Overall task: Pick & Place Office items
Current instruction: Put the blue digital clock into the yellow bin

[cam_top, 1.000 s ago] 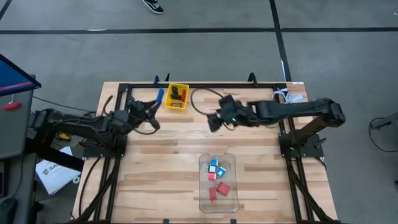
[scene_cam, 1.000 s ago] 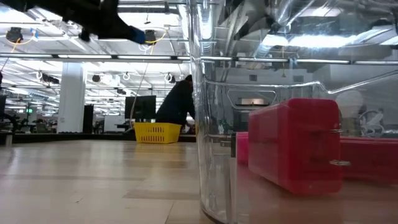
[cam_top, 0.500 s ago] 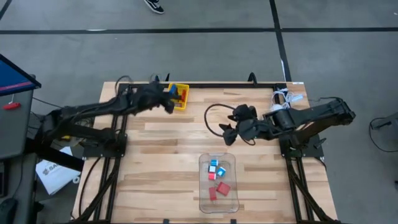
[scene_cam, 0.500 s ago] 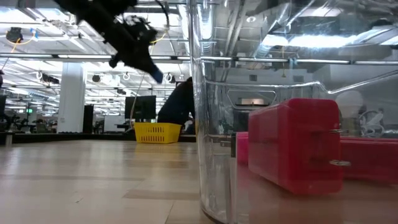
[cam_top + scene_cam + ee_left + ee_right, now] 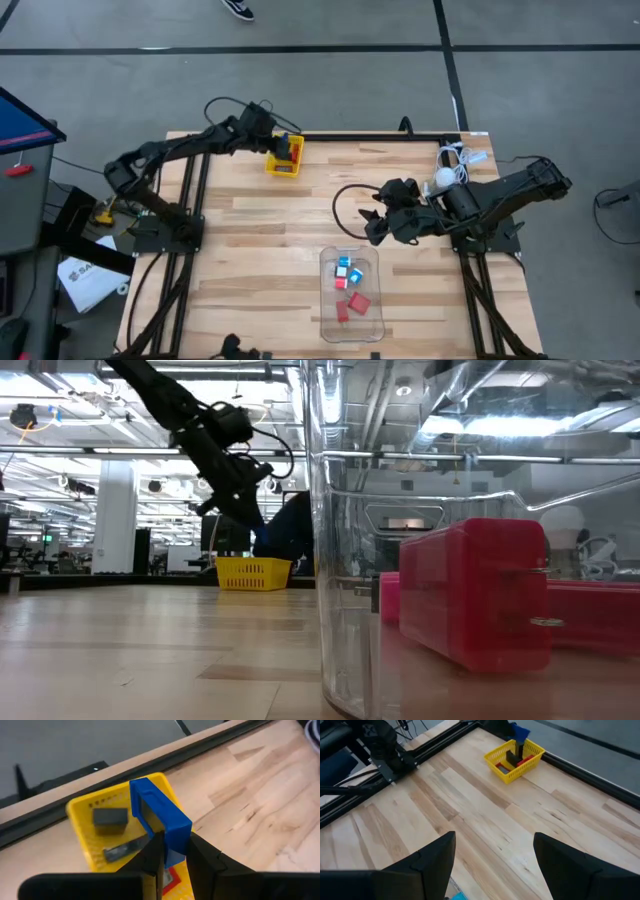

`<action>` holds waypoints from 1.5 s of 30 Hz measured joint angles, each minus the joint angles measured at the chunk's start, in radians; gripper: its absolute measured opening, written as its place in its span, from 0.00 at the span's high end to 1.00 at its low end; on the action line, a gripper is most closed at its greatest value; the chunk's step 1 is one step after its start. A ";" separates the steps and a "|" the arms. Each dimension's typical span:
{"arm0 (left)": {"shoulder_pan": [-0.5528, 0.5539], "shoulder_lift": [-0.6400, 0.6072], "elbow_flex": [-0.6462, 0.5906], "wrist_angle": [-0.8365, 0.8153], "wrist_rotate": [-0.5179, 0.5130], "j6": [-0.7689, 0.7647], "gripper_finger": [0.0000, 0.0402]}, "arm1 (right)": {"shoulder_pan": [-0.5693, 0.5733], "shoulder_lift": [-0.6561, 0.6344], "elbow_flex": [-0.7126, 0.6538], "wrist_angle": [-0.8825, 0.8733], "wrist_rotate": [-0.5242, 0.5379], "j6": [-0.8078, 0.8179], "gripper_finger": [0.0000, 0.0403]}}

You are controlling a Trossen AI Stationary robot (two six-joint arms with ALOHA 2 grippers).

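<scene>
So the left hand [image 5: 172,855] is clamped on a blue block [image 5: 159,820] and hangs over the yellow tray [image 5: 283,157] at the far edge of the worktop [image 5: 250,240], left of centre. In the left wrist view the block stands tilted in the fingers, its free end over the tray's inside, where a black rectangle [image 5: 110,816], a second dark piece lying flat and a bit of red already sit. Main risk, as I judge it: the block is pinched by one end only and sits askew, so letting go from this height could make it tumble, hit the tray's rim or the pieces inside, and bounce out onto the worktop or off the far edge, which is just beside the tray. Going too low could shove the light tray toward the far rail or tip it. The right hand [image 5: 378,222] hangs with its fingers spread and nothing between them, over the worktop just far of the clear plastic bin [image 5: 352,296], which holds more office items [image 5: 348,281]: red blocks and white-and-cyan bits. Its loose black cable [image 5: 345,200] loops over the worktop close by; if that arm drops toward the bin the cable could snag or drag. Arms are well apart, so a clash looks unlikely.
</scene>
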 joint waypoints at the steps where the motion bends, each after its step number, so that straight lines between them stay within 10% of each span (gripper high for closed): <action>1: 0.005 0.020 0.017 -0.001 0.019 -0.001 0.87 | 0.005 0.000 0.000 0.000 0.005 0.000 0.35; 20: 0.060 0.251 0.505 -0.612 0.126 0.051 0.87 | 0.048 0.001 0.000 0.002 0.015 0.000 0.35; 45: 0.114 0.503 0.671 -0.669 0.228 0.028 0.87 | 0.074 0.001 0.000 -0.016 0.021 -0.009 0.35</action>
